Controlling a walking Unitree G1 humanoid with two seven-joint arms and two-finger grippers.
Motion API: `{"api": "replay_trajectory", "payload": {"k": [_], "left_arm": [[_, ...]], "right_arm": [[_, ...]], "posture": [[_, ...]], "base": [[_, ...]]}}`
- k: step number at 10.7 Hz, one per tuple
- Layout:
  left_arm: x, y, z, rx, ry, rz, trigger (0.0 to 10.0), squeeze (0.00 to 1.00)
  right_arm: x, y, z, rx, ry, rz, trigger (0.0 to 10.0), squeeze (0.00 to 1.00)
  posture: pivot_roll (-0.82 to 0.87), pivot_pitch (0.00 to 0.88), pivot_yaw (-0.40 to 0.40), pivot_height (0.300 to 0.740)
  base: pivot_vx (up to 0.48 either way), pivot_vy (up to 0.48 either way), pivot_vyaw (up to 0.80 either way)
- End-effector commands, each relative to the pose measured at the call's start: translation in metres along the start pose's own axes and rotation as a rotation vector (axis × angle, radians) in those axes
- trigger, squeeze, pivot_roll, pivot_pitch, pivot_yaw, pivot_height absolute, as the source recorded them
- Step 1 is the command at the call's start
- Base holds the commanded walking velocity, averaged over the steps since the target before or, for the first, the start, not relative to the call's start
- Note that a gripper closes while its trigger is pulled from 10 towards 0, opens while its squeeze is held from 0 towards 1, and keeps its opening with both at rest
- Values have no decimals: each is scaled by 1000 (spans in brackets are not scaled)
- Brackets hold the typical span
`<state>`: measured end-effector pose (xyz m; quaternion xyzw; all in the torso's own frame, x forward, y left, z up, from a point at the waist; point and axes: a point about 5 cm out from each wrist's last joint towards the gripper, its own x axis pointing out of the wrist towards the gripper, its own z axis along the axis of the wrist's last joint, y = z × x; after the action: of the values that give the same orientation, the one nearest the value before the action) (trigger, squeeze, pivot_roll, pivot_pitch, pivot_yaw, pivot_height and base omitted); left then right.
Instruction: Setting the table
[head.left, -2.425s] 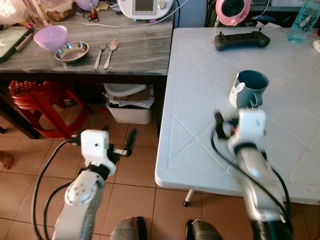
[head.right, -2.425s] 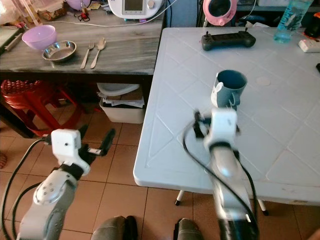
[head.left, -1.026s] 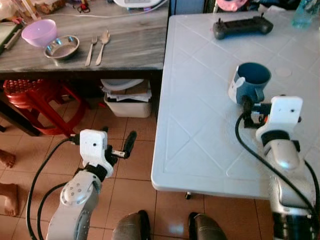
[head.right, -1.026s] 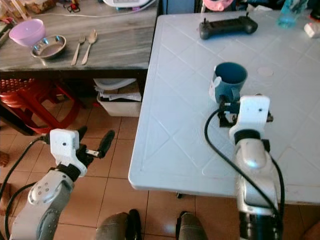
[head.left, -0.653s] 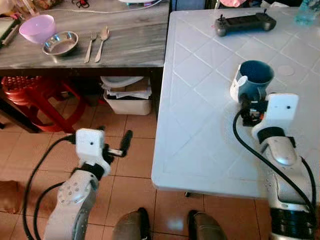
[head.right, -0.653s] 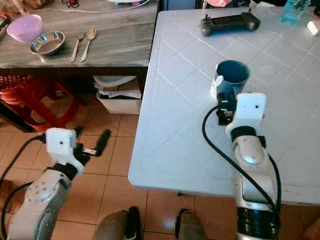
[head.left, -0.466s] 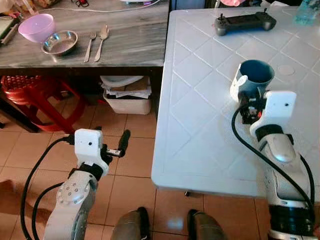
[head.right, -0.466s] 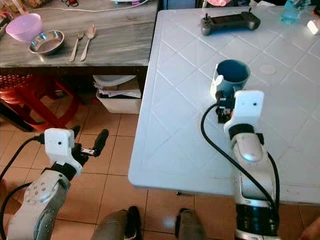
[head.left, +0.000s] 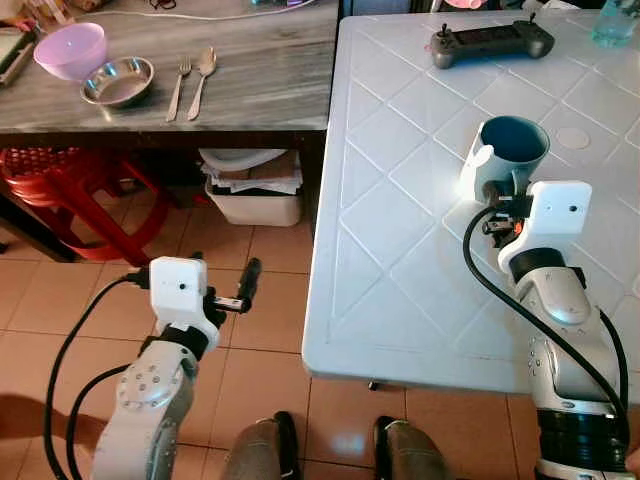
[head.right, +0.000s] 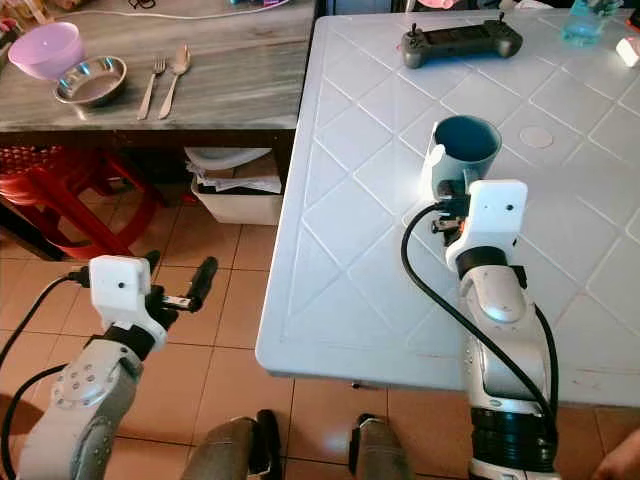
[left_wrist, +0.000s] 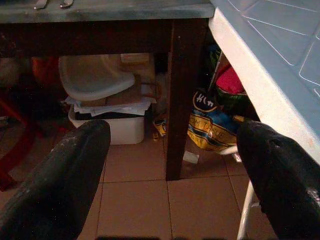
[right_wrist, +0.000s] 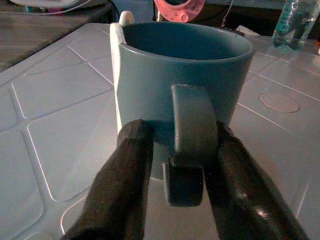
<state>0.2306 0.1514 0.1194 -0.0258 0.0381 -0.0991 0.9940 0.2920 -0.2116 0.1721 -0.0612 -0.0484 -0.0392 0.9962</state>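
Standing upright on the white table (head.left: 400, 200), the blue mug (head.left: 510, 160) has its handle turned toward the robot. Right gripper (right_wrist: 172, 167) at the handle: its two black fingers (right_wrist: 127, 175) straddle the handle, one each side, close against it. Looks pinched on the handle rather than merely flanking it, though the contact on the nearer side is hard to confirm.

Judgement: the mug is being placed or about to be lifted. To do it well, keep the wrist level so the mug stays upright, move straight up or straight back along the fingers, and avoid twisting, since a handle grip lets the body swing.

Left gripper (left_wrist: 172, 145) is held at about table height over the floor tiles beside the table edge, fingers spread wide, idle.

Around: a black controller (head.left: 490, 42) far up the table, well apart. On the grey side counter (head.left: 260, 90), a purple bowl (head.left: 70, 48), steel bowl (head.left: 118, 82), fork (head.left: 180, 85) and spoon (head.left: 200, 78), probably next to fetch. Nothing crowds the mug.
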Motion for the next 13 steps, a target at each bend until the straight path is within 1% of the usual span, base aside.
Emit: {"api": "replay_trajectory", "payload": {"k": [1, 2, 4, 5, 6, 7, 9, 11, 13], "left_arm": [[-3, 3, -1, 17, 7, 24, 10000, 0], [-3, 4, -1, 19, 7, 33, 10000, 0], [0, 8, -2, 28, -1, 92, 10000, 0], [2, 10, -3, 35, 2, 109, 10000, 0], [4, 12, -5, 73, 1, 134, 10000, 0], [8, 14, -5, 82, -7, 146, 10000, 0], [17, 19, -3, 88, -32, 190, 10000, 0], [21, 18, -2, 98, -44, 191, 10000, 0], [23, 18, 1, 121, -65, 186, 10000, 0]], "right_arm": [[-2, 5, -3, 3, 18, 19, 0, 0], [-2, 7, -4, 4, 22, 20, 0, 0], [-5, 19, -4, 28, 17, 44, 0, 0], [-4, 22, -4, 47, 12, 31, 0, 0], [-7, 25, -8, 57, 23, 31, 10000, 0], [-8, 27, -8, 45, 22, 34, 10000, 0], [0, 24, -7, 32, 5, -17, 10000, 0], [3, 25, -4, 40, -17, -2, 10000, 0], [5, 21, -2, 17, -29, -24, 10000, 0]], "posture": [[36, 212, 91, 740], [36, 211, 88, 740], [36, 192, 76, 740], [36, 184, 75, 740], [34, 162, 72, 740], [29, 148, 70, 740], [18, 119, 68, 740], [10, 111, 69, 740], [6, 113, 66, 740]], "base": [[0, 0, 0], [0, 0, 0], [0, 0, 0], [0, 0, 0], [0, 0, 0], [0, 480, 0], [0, 480, 0], [0, 480, 0], [0, 480, 0]]}}
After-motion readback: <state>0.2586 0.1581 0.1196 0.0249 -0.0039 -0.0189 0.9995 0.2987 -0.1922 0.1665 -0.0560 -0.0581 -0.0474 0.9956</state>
